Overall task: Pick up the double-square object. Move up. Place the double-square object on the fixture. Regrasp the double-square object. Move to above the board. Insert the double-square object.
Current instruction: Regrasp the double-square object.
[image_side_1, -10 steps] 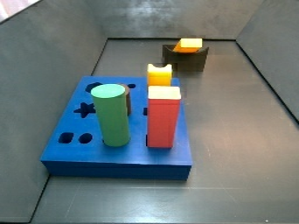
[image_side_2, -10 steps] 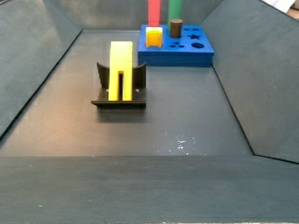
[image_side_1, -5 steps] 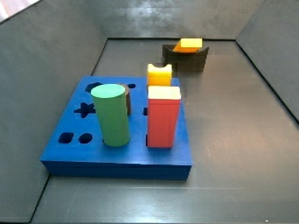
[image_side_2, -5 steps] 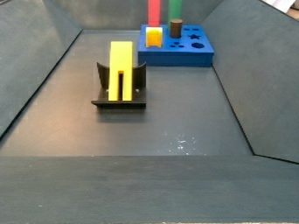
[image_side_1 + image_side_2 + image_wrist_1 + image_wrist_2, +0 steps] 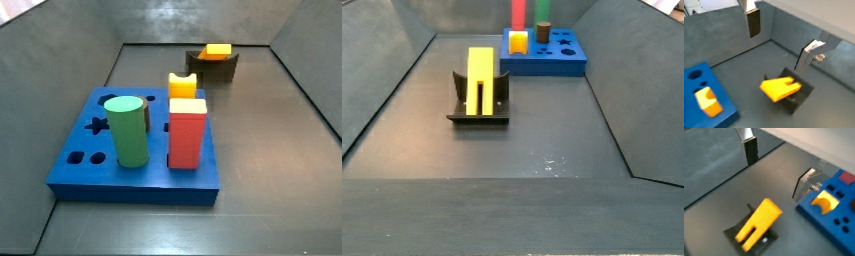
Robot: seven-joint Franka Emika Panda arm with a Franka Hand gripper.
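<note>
From my station, the gripper [image 5: 777, 40] hangs open above the floor, nothing between its silver fingers. Below it, the long yellow-orange double-square object [image 5: 481, 75] lies in the small dark fixture [image 5: 477, 108], bare grey floor on every side. On the thick blue board [image 5: 80, 150], the tall green cylinder [image 5: 128, 130], red rectangular block [image 5: 187, 133] and short yellow notched block [image 5: 182, 84] stand clear of the approach.

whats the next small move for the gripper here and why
Probably lower the open gripper straight down over the double-square object and close for the regrasp. In both wrist views the bar rests tilted in the fixture, below the spread fingers, with nothing held between them. The gripper is outside both side views, so it seems well above the floor.
</note>
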